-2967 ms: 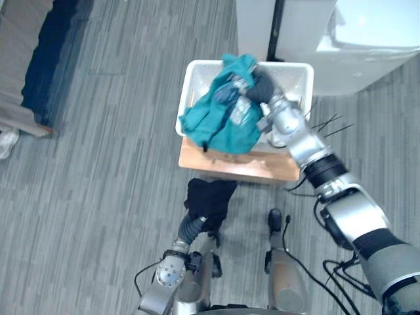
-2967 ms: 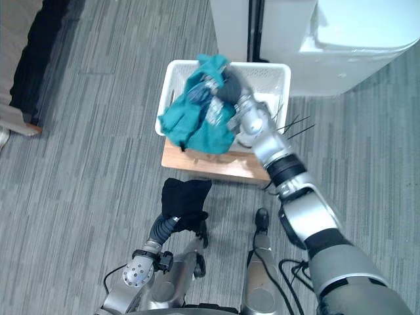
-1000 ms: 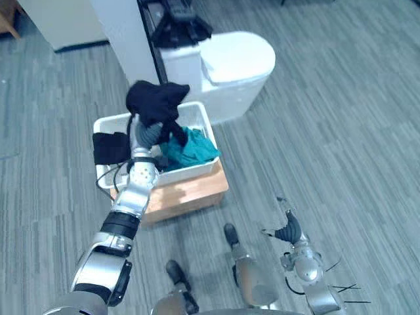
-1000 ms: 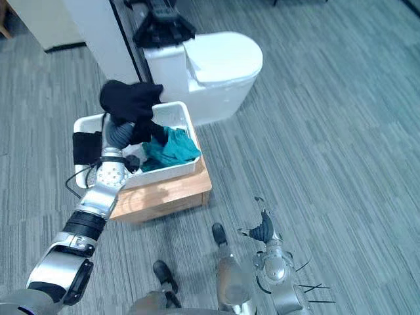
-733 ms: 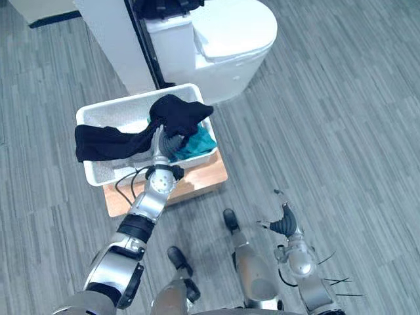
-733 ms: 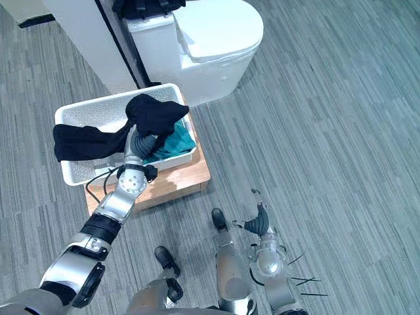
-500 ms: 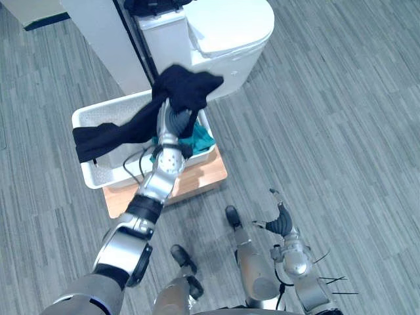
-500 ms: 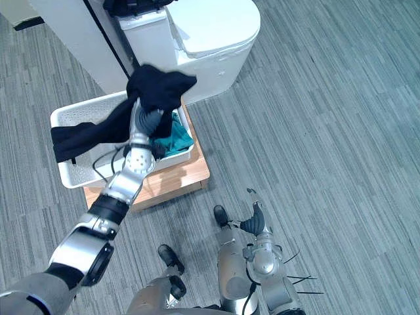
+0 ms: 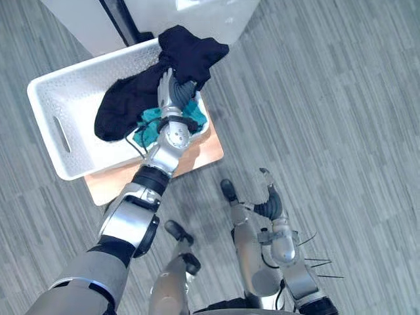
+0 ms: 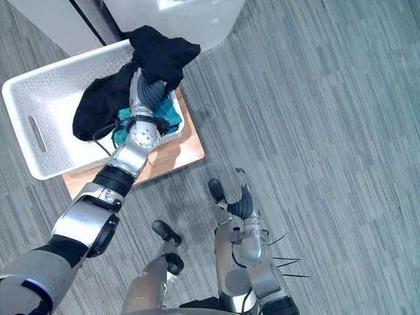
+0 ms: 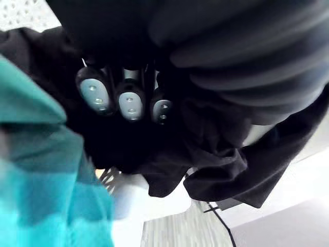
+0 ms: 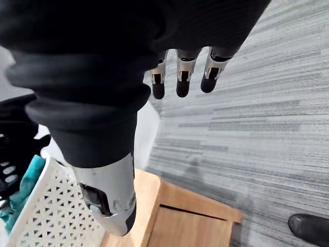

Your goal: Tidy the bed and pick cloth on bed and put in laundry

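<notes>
1. The white basket's [image 9: 49,125] left half lies bare and open from above.
2. Black cloth [image 9: 190,52] and teal cloth [image 9: 147,128] crowd its right end.
3. A white unit [image 9: 210,16] stands just behind it; the floor [image 9: 328,98] to the right is open.

There's the black cloth [image 9: 141,98], plain and dark, with the teal cloth [image 9: 152,130] peeking out beneath. White basket [image 9: 79,85], walls dotted with perforations. Pale brown wood surface [image 9: 111,185], and a grey floor [image 9: 328,98] streaked in narrow planks.

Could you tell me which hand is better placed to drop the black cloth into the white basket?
Left: the left hand is over the white basket, black cloth on it; the right hand hangs low, empty.
</notes>
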Controlling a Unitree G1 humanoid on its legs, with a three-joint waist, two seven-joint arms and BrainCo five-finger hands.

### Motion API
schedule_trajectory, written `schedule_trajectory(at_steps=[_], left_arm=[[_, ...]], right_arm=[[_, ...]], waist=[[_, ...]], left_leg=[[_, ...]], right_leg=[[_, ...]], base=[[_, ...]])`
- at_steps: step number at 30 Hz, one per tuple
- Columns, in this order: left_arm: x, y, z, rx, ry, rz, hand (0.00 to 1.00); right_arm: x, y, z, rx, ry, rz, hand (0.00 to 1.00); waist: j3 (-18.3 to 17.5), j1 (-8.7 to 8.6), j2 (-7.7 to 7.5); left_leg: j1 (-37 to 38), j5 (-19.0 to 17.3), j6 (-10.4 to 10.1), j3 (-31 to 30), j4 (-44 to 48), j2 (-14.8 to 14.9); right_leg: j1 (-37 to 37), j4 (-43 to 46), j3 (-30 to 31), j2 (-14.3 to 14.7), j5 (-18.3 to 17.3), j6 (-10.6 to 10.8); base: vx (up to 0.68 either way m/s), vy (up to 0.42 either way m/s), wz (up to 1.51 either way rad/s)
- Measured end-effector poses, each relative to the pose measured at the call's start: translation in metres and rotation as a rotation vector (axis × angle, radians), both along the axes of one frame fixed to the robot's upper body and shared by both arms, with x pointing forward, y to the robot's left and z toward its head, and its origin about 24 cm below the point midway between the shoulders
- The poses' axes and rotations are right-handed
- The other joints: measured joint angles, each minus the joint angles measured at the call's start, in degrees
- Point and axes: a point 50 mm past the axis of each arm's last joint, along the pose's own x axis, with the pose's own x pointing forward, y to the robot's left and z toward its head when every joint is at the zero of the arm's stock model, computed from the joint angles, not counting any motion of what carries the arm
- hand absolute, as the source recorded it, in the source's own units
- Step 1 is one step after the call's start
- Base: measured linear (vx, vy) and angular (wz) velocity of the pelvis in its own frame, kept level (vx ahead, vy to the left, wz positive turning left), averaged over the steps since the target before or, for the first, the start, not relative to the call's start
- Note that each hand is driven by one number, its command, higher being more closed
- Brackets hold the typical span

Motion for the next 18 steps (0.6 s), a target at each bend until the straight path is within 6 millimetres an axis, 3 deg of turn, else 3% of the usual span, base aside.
schedule_trajectory(at_steps=[2,4,7,8,11,14,18], left_arm=[[-0.017,-0.007,-0.037,-0.127,0.078,-0.015,1.0],[-0.031,-0.009,-0.06,-0.189,0.126,-0.012,1.0],[-0.048,0.0,-0.085,-0.239,0.168,0.012,1.0],[-0.051,0.003,-0.088,-0.24,0.173,0.019,0.0],[-0.061,0.02,-0.105,-0.256,0.213,0.078,0.0],[-0.073,0.043,-0.127,-0.273,0.281,0.164,0.0],[-0.078,0.062,-0.132,-0.296,0.3,0.229,0.0]], right_arm=[[0.004,-0.001,0.001,-0.002,0.005,-0.016,0.0],[0.009,-0.002,-0.003,-0.016,0.014,-0.028,0.0],[0.017,-0.004,-0.018,-0.055,0.083,-0.046,0.0],[0.018,-0.005,-0.022,-0.063,0.102,-0.048,0.0],[0.015,-0.012,-0.037,-0.104,0.168,-0.059,0.0],[0.011,-0.019,-0.046,-0.14,0.211,-0.066,0.0],[0.009,-0.023,-0.05,-0.156,0.229,-0.068,0.0]], waist=[[0.3,1.61,0.53],[0.59,2.74,1.21],[0.82,3.08,2.33],[0.85,3.21,2.46],[0.8,4.4,3.07],[0.79,4.37,3.7],[0.78,4.53,3.68]], left_leg=[[1.21,0.02,0.0,0.3,0.02,0.08],[2.73,0.01,0.0,-0.35,0.03,0.1],[3.02,-0.21,0.33,-3.58,0.04,0.09],[2.87,-0.27,0.44,-4.29,0.03,0.04],[2.63,-0.47,0.17,-6.51,-0.03,-0.48],[3.4,-0.28,0.17,-8.21,-0.35,-0.81],[3.81,0.1,0.35,-9.44,-0.36,-0.87]], right_leg=[[1.31,0.02,-0.21,0.06,0.0,0.0],[3.02,0.05,-0.42,0.05,-0.01,0.0],[4.32,0.38,-2.21,-0.29,-0.48,0.57],[4.4,0.4,-2.37,-0.39,-0.6,0.69],[5.12,0.56,-3.27,-1.21,-2.04,1.68],[6.5,0.78,-3.94,-1.71,-2.89,2.4],[7.7,0.8,-5.29,-1.85,-3.09,2.58]], base=[[0.1,-0.011,0.02],[0.07,-0.009,0.09],[0.02,-0.028,0.35],[-0.04,-0.051,0.41],[-0.05,-0.037,0.32],[-0.02,-0.011,0.22],[0.01,-0.016,0.2]])
